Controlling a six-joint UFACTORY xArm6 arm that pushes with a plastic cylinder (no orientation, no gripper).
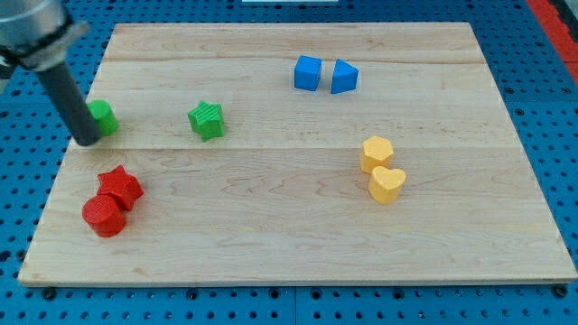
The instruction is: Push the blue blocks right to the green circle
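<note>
Two blue blocks sit side by side near the view's top, right of centre: a blue cube (308, 72) and a blue wedge-shaped block (343, 77), almost touching. The green circle (104, 118) lies at the board's left edge, partly hidden by my rod. My tip (87, 141) rests at the left edge, touching the green circle's left side, far left of the blue blocks. A green star (207, 120) lies between the circle and the blue blocks.
A red star (121, 186) and a red cylinder (104, 217) touch at the lower left. A yellow hexagon (377, 153) and a yellow heart (387, 183) touch at the right of centre. The wooden board (298, 253) lies on a blue pegboard.
</note>
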